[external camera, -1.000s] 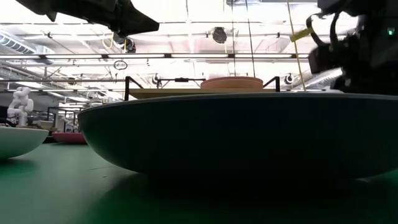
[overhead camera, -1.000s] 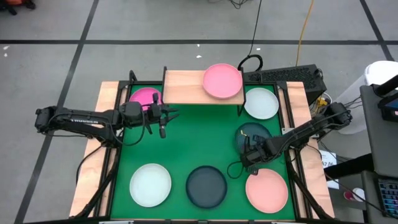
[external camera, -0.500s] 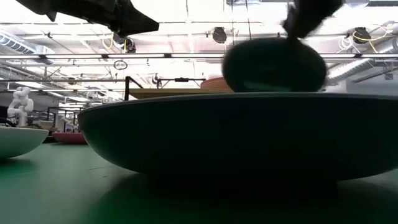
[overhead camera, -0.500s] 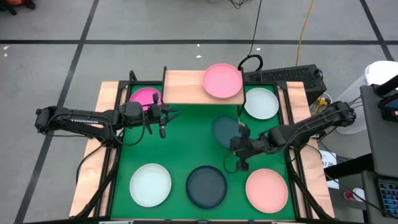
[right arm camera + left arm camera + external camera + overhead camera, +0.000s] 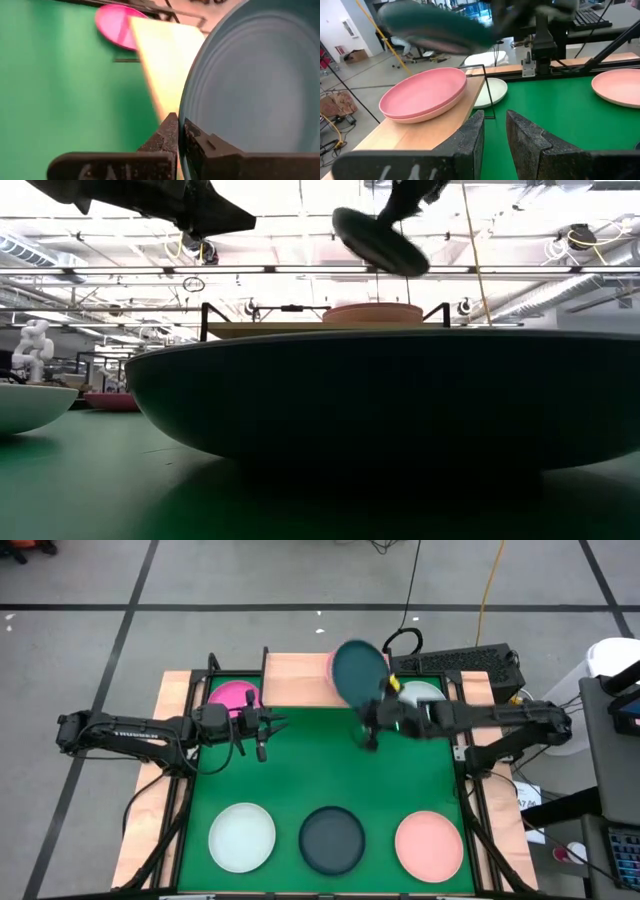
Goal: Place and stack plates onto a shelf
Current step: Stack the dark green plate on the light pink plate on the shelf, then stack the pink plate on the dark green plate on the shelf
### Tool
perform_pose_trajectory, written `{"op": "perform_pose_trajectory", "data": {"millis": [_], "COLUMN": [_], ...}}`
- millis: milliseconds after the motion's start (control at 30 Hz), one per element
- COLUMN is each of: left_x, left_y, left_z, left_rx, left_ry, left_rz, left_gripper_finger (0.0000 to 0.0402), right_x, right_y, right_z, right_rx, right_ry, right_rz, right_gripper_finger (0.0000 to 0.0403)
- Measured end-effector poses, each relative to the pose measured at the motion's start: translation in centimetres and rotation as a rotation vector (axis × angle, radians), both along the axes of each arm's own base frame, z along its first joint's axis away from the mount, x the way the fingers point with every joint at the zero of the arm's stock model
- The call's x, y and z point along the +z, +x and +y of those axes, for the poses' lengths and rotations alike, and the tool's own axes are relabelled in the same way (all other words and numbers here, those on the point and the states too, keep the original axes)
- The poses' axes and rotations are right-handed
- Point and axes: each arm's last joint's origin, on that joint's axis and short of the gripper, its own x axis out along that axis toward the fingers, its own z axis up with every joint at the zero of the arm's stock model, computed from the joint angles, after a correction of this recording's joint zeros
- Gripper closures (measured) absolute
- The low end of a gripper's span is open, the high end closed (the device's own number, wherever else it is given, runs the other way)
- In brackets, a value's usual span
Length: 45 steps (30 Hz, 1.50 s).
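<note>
My right gripper (image 5: 368, 708) is shut on a dark teal plate (image 5: 359, 671) and holds it in the air. The plate hangs above the light-wood shelf (image 5: 297, 680) and covers most of the pink plate (image 5: 335, 658) that lies flat on the board. The left wrist view shows that pink plate (image 5: 424, 93) with the teal plate (image 5: 437, 30) blurred above it. My left gripper (image 5: 264, 732) waits over the mat in front of the shelf's left end, open by a narrow gap and touching nothing. My right gripper pinches the teal plate's rim (image 5: 186, 124) between its two fingers, one finger (image 5: 167, 134) on the underside and the other (image 5: 202, 142) on the inner face. It comes from the near right. The plate is lifted clear and tilted above the shelf's pink plate.
A magenta plate (image 5: 233, 696) sits on the mat beside the shelf's left end, and a white plate (image 5: 422, 705) lies to the shelf's right under my right arm. Along the near edge lie a pale mint plate (image 5: 241, 837), a dark plate (image 5: 332, 839) and a salmon plate (image 5: 429, 845).
My right gripper has lifted the teal plate off the right side of the mat. It has carried the plate up, leftward and toward the far edge until it hangs over the shelf's pink plate, and the plate has tipped on the way.
</note>
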Motion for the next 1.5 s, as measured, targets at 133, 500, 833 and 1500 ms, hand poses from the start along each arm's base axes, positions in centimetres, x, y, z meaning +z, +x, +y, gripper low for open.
{"op": "perform_pose_trajectory", "data": {"millis": [133, 500, 833, 1500], "left_x": [0.0, 0.0, 0.0, -0.1], "left_y": [0.0, 0.0, 0.0, 0.0], "left_z": [0.0, 0.0, 0.0, 0.0], "left_rx": [0.0, -0.003, -0.003, 0.004], "left_ry": [0.002, 0.034, 0.046, -0.067], "left_rz": [0.0, 0.013, 0.017, -0.005], "left_gripper_finger": [0.0314, 0.0314, 0.0314, 0.0314], "right_x": [-1.4, -4.0, -3.6, 3.2], "right_y": [0.5, 1.8, 2.1, -1.9], "right_z": [-4.1, -6.7, -6.6, 5.0], "right_rx": [-0.058, -0.058, -0.053, 0.359], "right_ry": [0.044, 0.092, 0.075, 0.035], "right_rz": [0.059, 0.159, 0.108, -0.165], "right_gripper_finger": [0.0403, 0.0389, 0.0313, 0.0271]}}
